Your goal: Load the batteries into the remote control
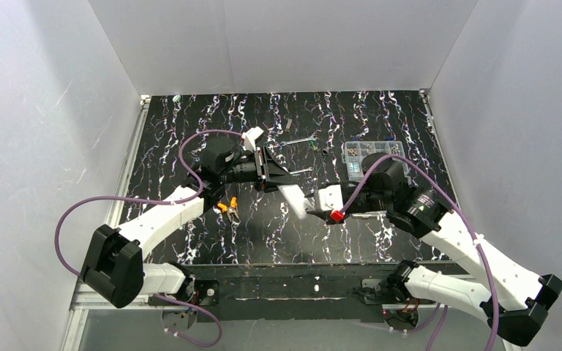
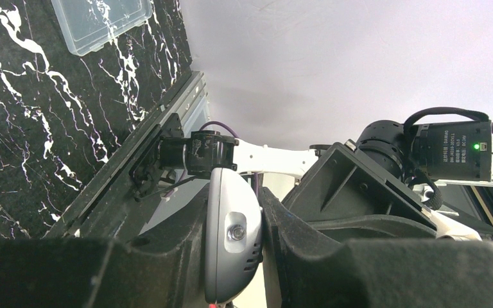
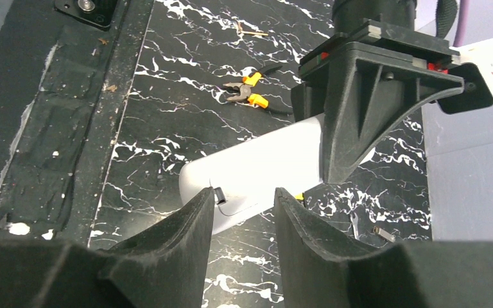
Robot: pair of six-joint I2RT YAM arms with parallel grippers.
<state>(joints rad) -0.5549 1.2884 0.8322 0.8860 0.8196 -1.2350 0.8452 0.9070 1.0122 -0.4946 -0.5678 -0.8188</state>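
At the centre of the top view, the left gripper (image 1: pixel 276 183) is clamping the small white oblong plastic remote control (image 1: pixel 293 196). The right gripper (image 3: pixel 244 196) is standing partly open at the remote's free end, gripping nothing.

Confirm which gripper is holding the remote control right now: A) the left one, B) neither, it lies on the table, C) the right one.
A: the left gripper is clamped on the remote control and holds it in the air, while the right gripper stands open at its free end.
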